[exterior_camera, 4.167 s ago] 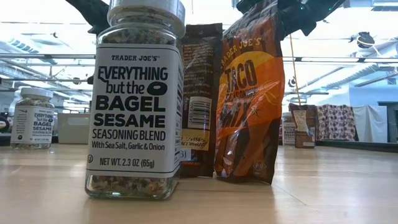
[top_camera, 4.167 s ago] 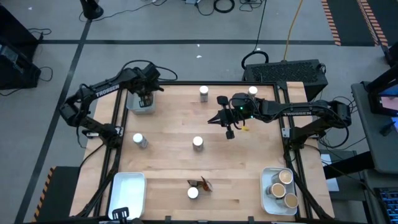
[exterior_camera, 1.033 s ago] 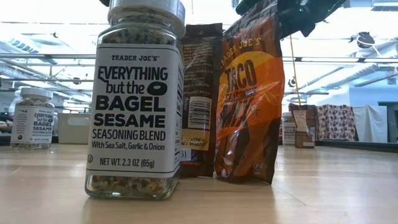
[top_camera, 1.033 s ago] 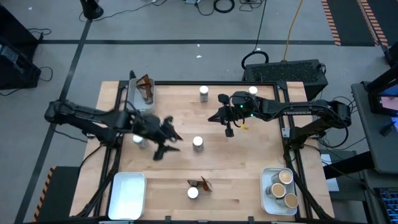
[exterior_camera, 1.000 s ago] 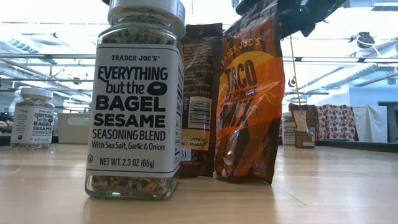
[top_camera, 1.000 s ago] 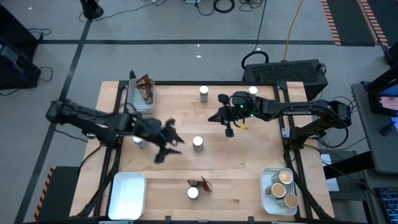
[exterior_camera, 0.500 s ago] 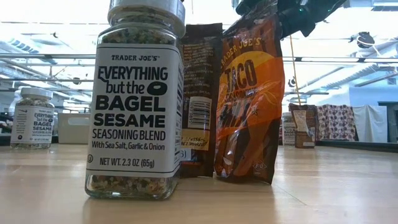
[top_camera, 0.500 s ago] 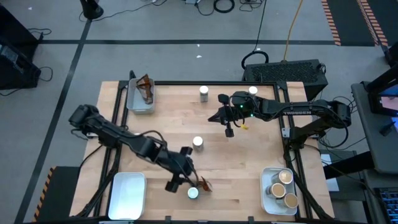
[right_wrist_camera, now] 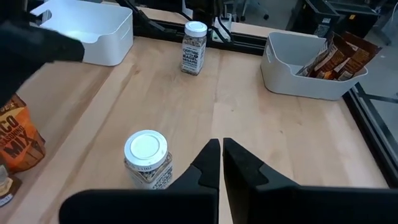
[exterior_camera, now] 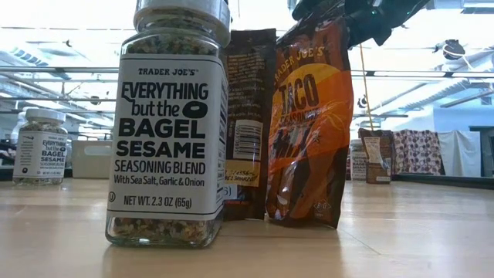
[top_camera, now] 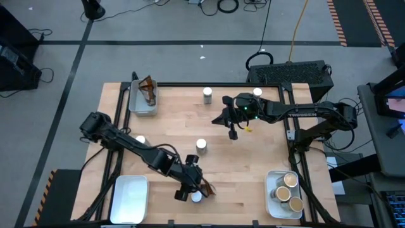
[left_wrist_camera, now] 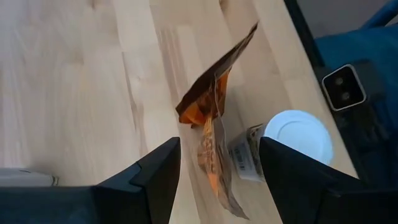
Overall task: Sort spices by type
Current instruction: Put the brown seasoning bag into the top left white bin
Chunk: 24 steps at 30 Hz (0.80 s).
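A pale wooden tabletop (top_camera: 253, 158) is carrying the whole sort, and the left gripper (top_camera: 187, 187) is hanging right over the taco sachet (top_camera: 207, 188) at the near edge, jaws spread wide in the left wrist view with the sachet (left_wrist_camera: 210, 134) sitting between them and nothing pinched yet. That sachet is standing upright, leaning against the white-lidded jar (top_camera: 197, 197) just beside it, which probably explains the approach from above with the jaws straddling the thin bag. Half a second ago this gripper was a touch farther from the jar; a second ago it was back near the centre jar (top_camera: 202, 145), but it is moving slowly now. The likely destination is the far-left tray (top_camera: 135, 106), where other brown sachets (top_camera: 149, 90) are already lying. The right gripper (top_camera: 233, 132) is hovering beyond the centre jar toward the far right, jaws pressed together and holding nothing, unmoved across the earlier frames. Tan-lidded jars (top_camera: 286, 190) are sitting grouped in the near-right tray (top_camera: 271, 179), and more white-lidded jars are waiting loose around the centre jar.
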Each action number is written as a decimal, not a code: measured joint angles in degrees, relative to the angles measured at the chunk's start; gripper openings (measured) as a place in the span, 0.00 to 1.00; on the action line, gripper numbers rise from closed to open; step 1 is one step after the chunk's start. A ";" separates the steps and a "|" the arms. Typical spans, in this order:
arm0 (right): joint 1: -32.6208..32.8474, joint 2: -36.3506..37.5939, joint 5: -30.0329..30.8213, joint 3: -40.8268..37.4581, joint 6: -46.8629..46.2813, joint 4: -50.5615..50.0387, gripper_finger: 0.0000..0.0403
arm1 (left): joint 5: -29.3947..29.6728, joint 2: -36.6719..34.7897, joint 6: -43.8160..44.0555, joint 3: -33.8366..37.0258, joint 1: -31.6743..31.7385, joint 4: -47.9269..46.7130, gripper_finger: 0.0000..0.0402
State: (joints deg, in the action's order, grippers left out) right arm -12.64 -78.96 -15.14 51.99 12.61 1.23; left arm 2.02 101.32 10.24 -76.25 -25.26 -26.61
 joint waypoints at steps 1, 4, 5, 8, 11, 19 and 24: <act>0.00 -0.01 0.02 0.00 -0.26 0.00 0.00 | 0.00 0.32 0.00 0.00 0.00 -0.13 0.55; 0.00 -0.01 0.00 0.00 -1.10 -0.02 0.00 | 0.13 1.37 0.02 0.00 0.00 -0.76 0.55; 0.00 -0.02 0.02 0.00 -1.32 -0.02 0.00 | 0.16 1.66 0.15 0.00 0.00 -1.22 0.55; 0.00 0.00 0.00 0.00 -1.48 -0.02 0.00 | 0.17 2.42 1.39 0.00 0.00 -1.40 0.55; 0.00 -0.02 0.00 0.00 -1.48 -0.02 0.00 | -0.06 2.86 1.53 0.00 0.00 -1.44 0.55; 0.00 -0.02 0.00 0.00 -1.45 -0.02 0.00 | -0.04 2.86 1.49 0.00 0.18 -1.35 0.43; 0.00 0.00 0.00 0.00 -1.45 -0.02 0.00 | 0.98 2.86 1.05 0.00 0.52 -1.39 0.23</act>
State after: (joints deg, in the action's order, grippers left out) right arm -12.64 -78.96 -15.14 51.99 11.16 1.21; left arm 3.00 104.18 11.29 -76.25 -24.73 -28.00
